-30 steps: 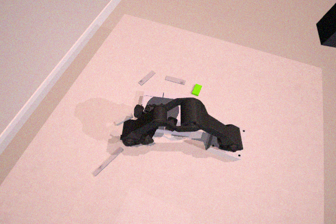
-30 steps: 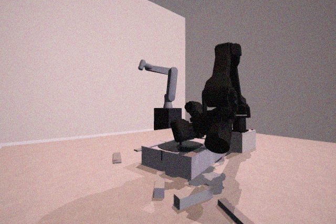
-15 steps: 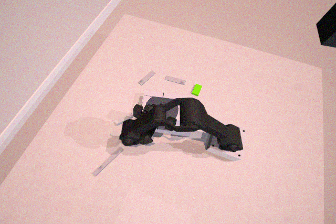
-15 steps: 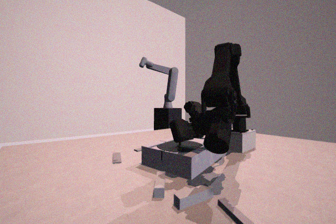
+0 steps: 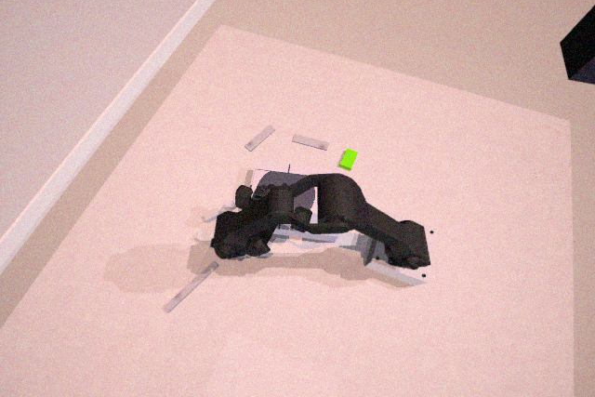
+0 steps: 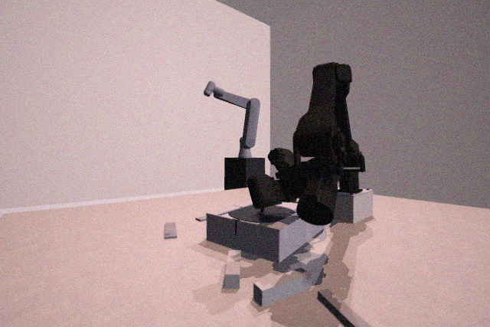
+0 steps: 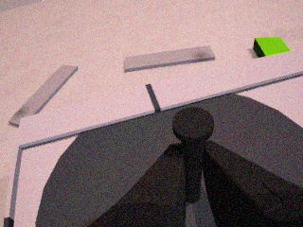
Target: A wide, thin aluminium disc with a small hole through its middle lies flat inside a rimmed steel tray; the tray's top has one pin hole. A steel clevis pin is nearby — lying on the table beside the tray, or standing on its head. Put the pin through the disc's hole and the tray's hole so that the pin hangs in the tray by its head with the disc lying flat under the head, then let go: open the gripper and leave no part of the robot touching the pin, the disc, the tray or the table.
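Left to right: one bar (image 5: pixel 259 138) (image 6: pixel 170 230) (image 7: pixel 44 95) ahead-left of the claw (image 5: pixel 282 191) (image 6: pixel 261 205) (image 7: pixel 191 153); one pin (image 6: pixel 262 210) (image 7: pixel 192 125), head up, gripped between its nearly closed fingers; a second bar (image 5: pixel 310 141) (image 6: pixel 200 218) (image 7: pixel 168 59) ahead; one green block (image 5: pixel 348 159) (image 7: pixel 272 46) ahead-right. Below: one disc (image 5: pixel 276 176) (image 6: pixel 245 214) (image 7: pixel 118 165), one tray (image 5: pixel 257 174) (image 6: pixel 241 232) (image 7: pixel 18 175). Advised: align over both holes, lower plumb, release once seated.

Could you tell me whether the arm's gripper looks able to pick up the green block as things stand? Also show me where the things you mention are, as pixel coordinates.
Probably not yet: the gripper (image 7: pixel 191 153) is shut on the pin (image 7: pixel 193 124), though the green block (image 5: pixel 348 159) (image 7: pixel 273 46) looks unobstructed.
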Action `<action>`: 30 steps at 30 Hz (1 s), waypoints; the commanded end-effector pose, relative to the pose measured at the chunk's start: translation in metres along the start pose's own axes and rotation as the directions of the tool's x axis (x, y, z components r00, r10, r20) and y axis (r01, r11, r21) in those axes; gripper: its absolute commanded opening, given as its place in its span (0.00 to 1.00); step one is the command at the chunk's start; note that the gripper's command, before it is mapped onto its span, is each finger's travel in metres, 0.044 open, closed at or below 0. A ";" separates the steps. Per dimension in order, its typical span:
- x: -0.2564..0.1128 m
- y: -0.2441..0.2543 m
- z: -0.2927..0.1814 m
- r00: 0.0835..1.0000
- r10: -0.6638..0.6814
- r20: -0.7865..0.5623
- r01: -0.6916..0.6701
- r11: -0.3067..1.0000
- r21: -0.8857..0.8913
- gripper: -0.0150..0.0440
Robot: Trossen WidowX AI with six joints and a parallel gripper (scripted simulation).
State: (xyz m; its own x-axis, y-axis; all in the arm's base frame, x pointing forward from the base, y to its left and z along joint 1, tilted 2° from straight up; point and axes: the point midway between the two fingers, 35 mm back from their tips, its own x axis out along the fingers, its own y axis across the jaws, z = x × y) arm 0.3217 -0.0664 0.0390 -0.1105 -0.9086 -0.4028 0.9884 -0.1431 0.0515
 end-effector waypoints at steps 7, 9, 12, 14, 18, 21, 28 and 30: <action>0.000 0.000 0.000 1.000 0.000 0.000 0.000 1.000 0.000 0.25; 0.000 0.000 0.000 1.000 0.000 0.000 0.000 1.000 0.000 0.25; 0.000 0.000 0.000 1.000 0.000 0.000 0.000 1.000 0.000 0.25; 0.000 0.000 0.000 1.000 0.000 0.000 0.000 1.000 0.000 0.25; 0.000 0.000 0.000 1.000 0.000 0.000 0.000 1.000 0.000 0.25; 0.000 0.000 -0.001 1.000 0.001 0.001 -0.001 1.000 -0.002 0.25; 0.001 0.001 -0.002 1.000 0.003 0.002 -0.002 1.000 -0.004 0.25; 0.002 0.001 -0.002 1.000 0.003 0.002 -0.002 1.000 -0.004 0.25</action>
State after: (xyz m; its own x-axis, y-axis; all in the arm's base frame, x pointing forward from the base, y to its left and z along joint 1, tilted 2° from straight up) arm 0.3223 -0.0666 0.0376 -0.1093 -0.9082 -0.4039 0.9881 -0.1436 0.0557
